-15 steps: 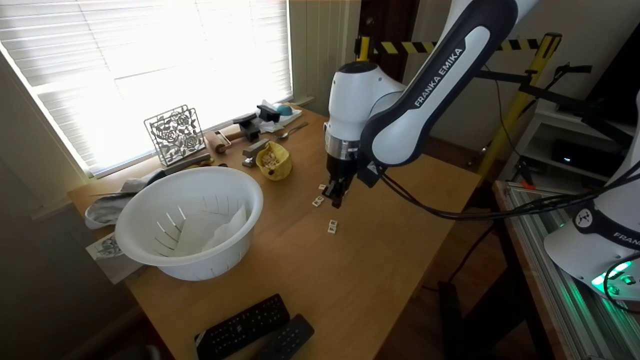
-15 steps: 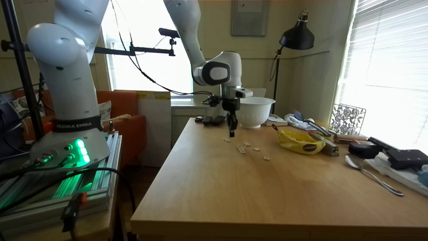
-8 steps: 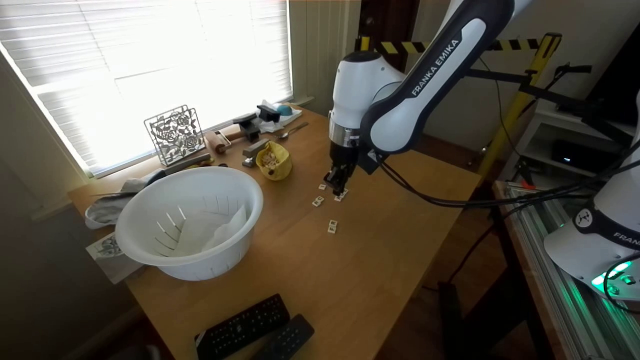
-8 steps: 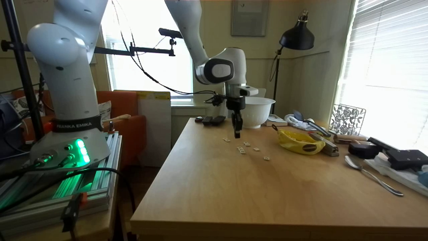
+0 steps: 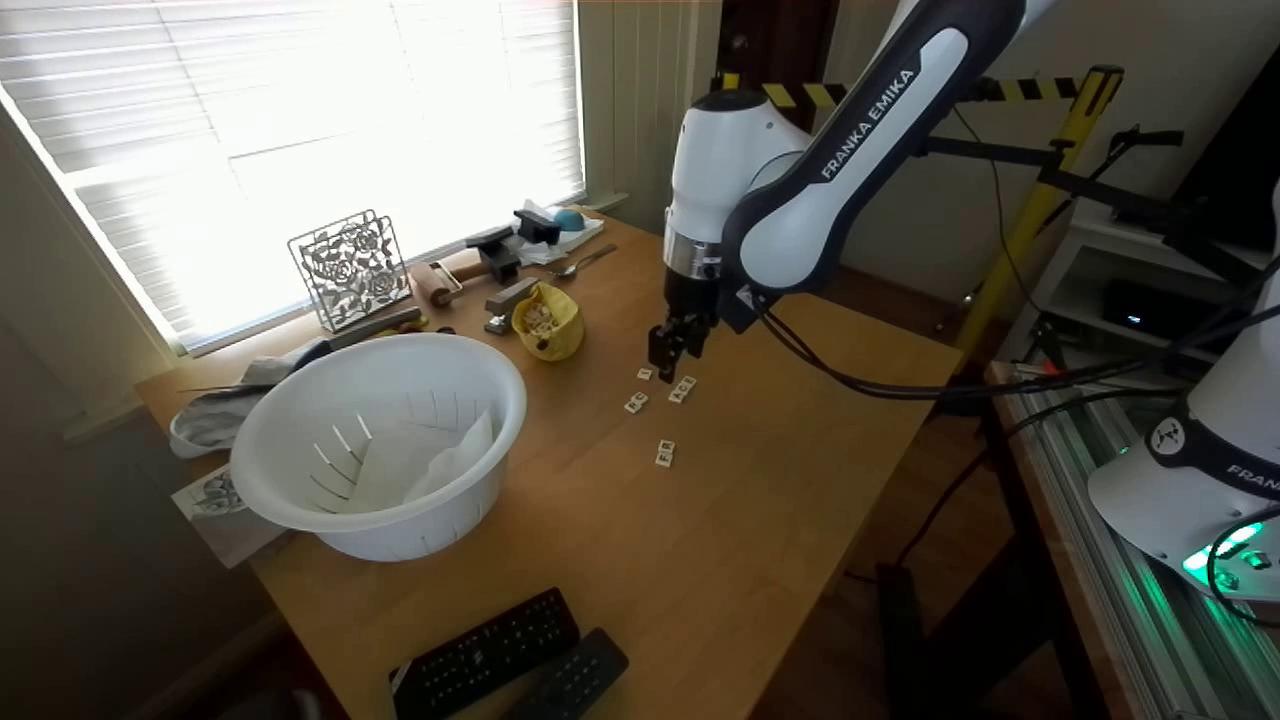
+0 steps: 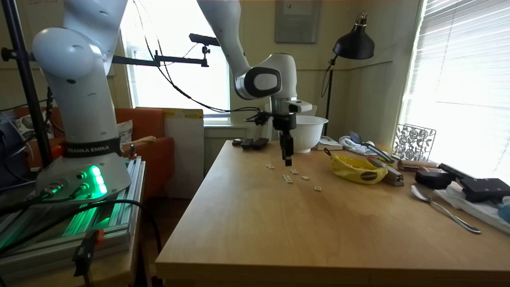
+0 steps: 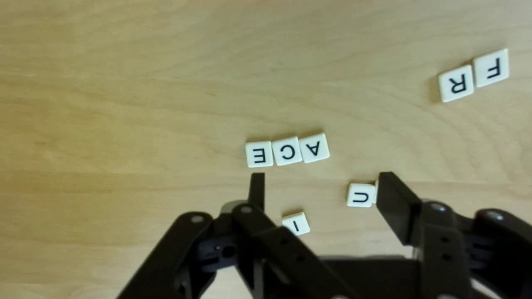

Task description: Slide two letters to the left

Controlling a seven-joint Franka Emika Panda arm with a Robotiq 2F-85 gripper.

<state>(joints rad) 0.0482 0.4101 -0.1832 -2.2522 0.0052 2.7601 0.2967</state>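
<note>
My gripper stands open over the table, with nothing held between its fingers. In the wrist view, the letters E, C and A lie in a touching row just beyond the left fingertip. Letter U shows between the fingers near the right one, which mostly covers another tile beside it. Letter I lies close to the left finger. Farther off, letters R and F sit together. An exterior view shows the gripper just behind the A-C-E row.
A large white bowl and a yellow pouch of tiles stand on the table. Remotes lie at an edge. A spoon, a stapler-like grey bar and black tools line the window side.
The jaws have opened from shut. The gripper has drawn back from over the A-C-E row, uncovering it in an exterior view, and moved rightward in an exterior view. The letters have not visibly moved.
</note>
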